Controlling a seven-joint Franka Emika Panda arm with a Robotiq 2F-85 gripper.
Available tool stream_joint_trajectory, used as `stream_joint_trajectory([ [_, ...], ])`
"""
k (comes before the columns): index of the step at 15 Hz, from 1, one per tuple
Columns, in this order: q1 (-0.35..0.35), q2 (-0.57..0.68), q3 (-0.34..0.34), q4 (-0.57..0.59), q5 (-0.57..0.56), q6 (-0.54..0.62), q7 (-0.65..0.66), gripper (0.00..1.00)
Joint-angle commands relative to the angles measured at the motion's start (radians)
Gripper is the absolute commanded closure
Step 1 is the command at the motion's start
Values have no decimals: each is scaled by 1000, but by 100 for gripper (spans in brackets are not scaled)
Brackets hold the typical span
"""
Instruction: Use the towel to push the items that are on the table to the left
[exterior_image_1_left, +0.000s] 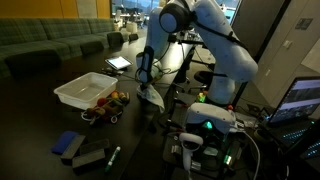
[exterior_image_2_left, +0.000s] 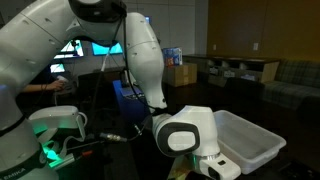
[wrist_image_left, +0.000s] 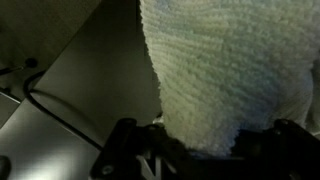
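– Towel (exterior_image_1_left: 151, 97) is hanging where, exactly?

– It is drooping a short way from the gripper (exterior_image_1_left: 147, 78) toward the table (exterior_image_1_left: 40, 120). In the wrist view the fingers (wrist_image_left: 125, 150) are clenching the upper edge of the cloth, so the jaws are closed on it.

– Is the lower end touching the surface?

– It is looking very close to the surface, but I am not able to tell if it is touching.

– And the items (exterior_image_1_left: 110, 102), which way are they lying from the fingers?

– In an exterior view the red and orange pieces are sitting near the cloth, on the side toward the white tray (exterior_image_1_left: 80, 90) and just beside that tray. A blue piece (exterior_image_1_left: 68, 143), dark blocks (exterior_image_1_left: 90, 157) and a marker (exterior_image_1_left: 113, 155) are lying well apart from them, nearer to the camera.

– So the sweep is not starting yet?

– I am judging so, because the cloth is not reaching any piece. The group is spreading along a line from tray to camera, so I am thinking the cloth is needing to travel across this line. Which picture direction is the robot's left, I am not managing to tell.
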Motion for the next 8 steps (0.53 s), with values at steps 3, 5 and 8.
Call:
stream_joint_trajectory([
  [3, 8, 137, -34, 159, 6, 38, 44, 100],
  [5, -6, 162, -28, 204, 16, 46, 46, 100],
  [8, -32, 189, -10, 261, 32, 48, 48, 100],
])
